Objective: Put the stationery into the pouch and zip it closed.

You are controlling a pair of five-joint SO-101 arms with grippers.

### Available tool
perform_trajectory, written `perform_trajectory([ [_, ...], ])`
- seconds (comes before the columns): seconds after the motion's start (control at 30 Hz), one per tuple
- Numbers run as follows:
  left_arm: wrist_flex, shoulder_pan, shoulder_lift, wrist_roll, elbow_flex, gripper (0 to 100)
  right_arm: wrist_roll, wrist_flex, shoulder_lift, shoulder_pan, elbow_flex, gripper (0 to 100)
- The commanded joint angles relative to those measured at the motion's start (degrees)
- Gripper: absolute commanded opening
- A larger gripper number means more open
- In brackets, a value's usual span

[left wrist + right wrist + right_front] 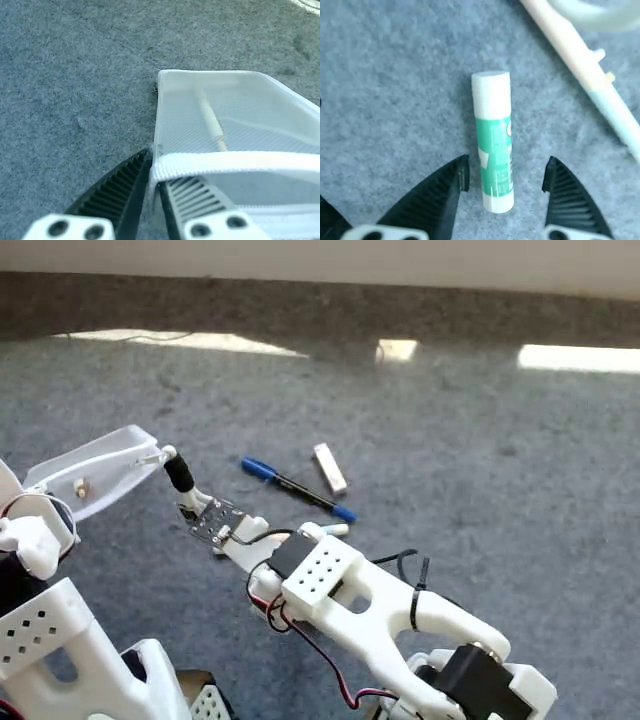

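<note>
The jaws of the right gripper [507, 165] were wide and could nudge the round glue stick [493, 135] rolling away, while the left gripper [154, 172] pinched the pouch [95, 475] at nine o'clock.

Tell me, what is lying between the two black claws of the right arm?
A green-and-white glue stick lies on the grey table between the fingers of the open right gripper, touching neither, as the right wrist view shows.

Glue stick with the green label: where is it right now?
In the right wrist view the glue stick lies flat on the grey table, untouched between the open fingers of the right gripper, a pale pen beside it.
</note>
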Motion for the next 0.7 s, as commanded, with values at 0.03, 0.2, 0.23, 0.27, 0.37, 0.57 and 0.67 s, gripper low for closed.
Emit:
perform_trajectory([
  [0.03, -1.14, -0.22, 0.31, -0.62, -0.4, 1, -0.7, -6.81, -0.04, 0.48, -2.33, 22.8],
  [0.2, -1.14, -0.22, 0.31, -0.62, -0.4, 1, -0.7, -8.66, 0.04, 0.48, -2.24, 22.8],
  [0.23, -1.14, -0.22, 0.31, -0.62, -0.4, 1, -0.7, -8.92, 0.04, 0.48, -2.24, 22.8],
  [0.27, -1.14, -0.13, 0.31, -0.62, -0.4, 1, -0.7, -9.01, 0.13, 0.48, -2.24, 22.8],
  [0.37, -1.14, -0.13, 0.31, -0.62, -0.4, 1, -0.7, -9.01, 2.15, 0.48, -2.33, 22.8],
  [0.57, -1.14, -0.13, 0.31, -0.62, -0.31, 1, -0.7, -9.19, 10.86, -0.57, -3.03, 22.8],
  [0.67, -1.14, -0.13, 0.31, -0.62, -0.31, 1, -0.7, -10.68, 12.7, -0.31, -4.0, 21.4],
])
